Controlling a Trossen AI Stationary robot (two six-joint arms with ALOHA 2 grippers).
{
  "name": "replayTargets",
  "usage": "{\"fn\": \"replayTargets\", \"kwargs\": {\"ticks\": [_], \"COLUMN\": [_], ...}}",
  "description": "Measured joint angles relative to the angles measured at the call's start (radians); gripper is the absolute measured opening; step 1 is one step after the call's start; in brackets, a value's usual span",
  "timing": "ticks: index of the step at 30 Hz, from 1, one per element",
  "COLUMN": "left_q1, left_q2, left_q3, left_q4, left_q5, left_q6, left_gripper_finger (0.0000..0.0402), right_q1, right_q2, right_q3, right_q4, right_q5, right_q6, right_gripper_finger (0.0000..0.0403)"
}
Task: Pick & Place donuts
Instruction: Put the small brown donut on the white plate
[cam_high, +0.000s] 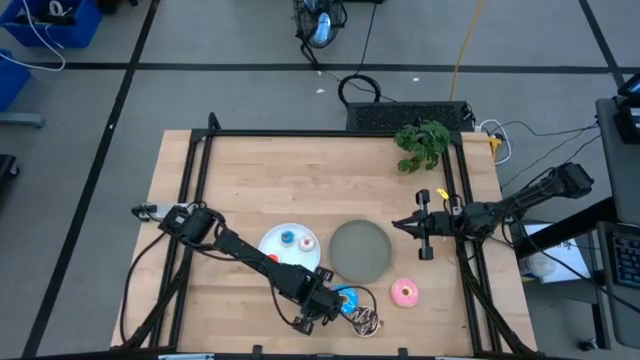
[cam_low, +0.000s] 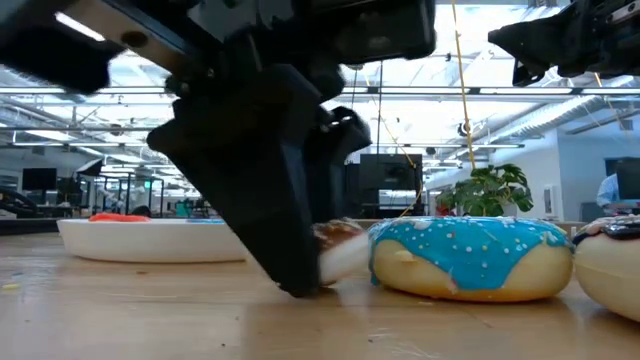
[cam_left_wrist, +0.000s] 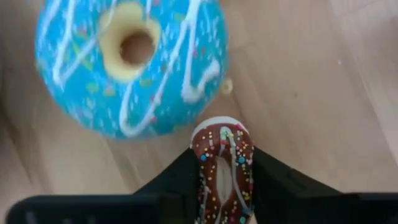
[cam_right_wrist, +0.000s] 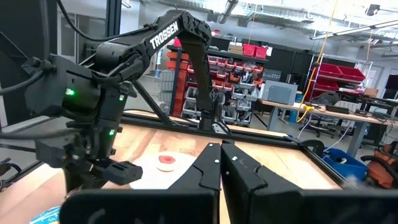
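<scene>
two arms over a pale wood tabletop (cam_high: 240, 170) framed by black rails. left gripper (cam_left_wrist: 222, 186) low at the near edge, fingers clamped on the chocolate sprinkled donut (cam_left_wrist: 222, 168), held on edge, just beside the blue-iced donut (cam_left_wrist: 127, 65) lying flat on the wood. pink donut (cam_high: 405, 292) sits apart on bare wood near the grey plate (cam_high: 359, 250). white plate (cam_high: 290, 243) beside it carries small donuts: a blue one (cam_high: 289, 238), a pale pink one (cam_high: 307, 242). right gripper (cam_right_wrist: 221, 163) held above the table's right side, fingers pressed together, holding nothing. potted plant (cam_high: 422, 143) at the far edge. grey floor with dark lines around; shelving with red bins (cam_right_wrist: 239, 65) and desks beyond.
</scene>
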Motion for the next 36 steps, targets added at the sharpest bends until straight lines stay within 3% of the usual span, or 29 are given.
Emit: {"fn": "replayTargets", "kwargs": {"ticks": [8, 18, 22, 25, 36], "left_q1": [0.003, 0.004, 0.016, 0.032, 0.079], "left_q2": [-0.102, -0.254, -0.281, -0.276, -0.278], "left_q3": [0.040, 0.065, 0.065, 0.063, -0.053], "left_q4": [-0.116, -0.307, -0.426, -0.495, -0.450], "left_q5": [0.004, -0.088, -0.174, -0.181, -0.142], "left_q6": [-0.047, -0.118, -0.152, -0.186, -0.152], "left_gripper_finger": [0.0072, 0.0087, 0.0087, 0.0088, 0.0088], "right_q1": [0.000, 0.000, 0.000, 0.000, 0.000], "right_q2": [0.000, 0.001, 0.001, 0.001, 0.001], "right_q3": [0.000, 0.000, 0.000, 0.000, 0.000], "right_q4": [0.000, 0.003, 0.003, 0.003, 0.003], "right_q5": [0.000, 0.000, 0.000, -0.001, -0.002], "right_q6": [-0.002, -0.003, 0.000, 0.000, 0.008], "right_gripper_finger": [0.0000, 0.0000, 0.0000, 0.0000, 0.0000]}}
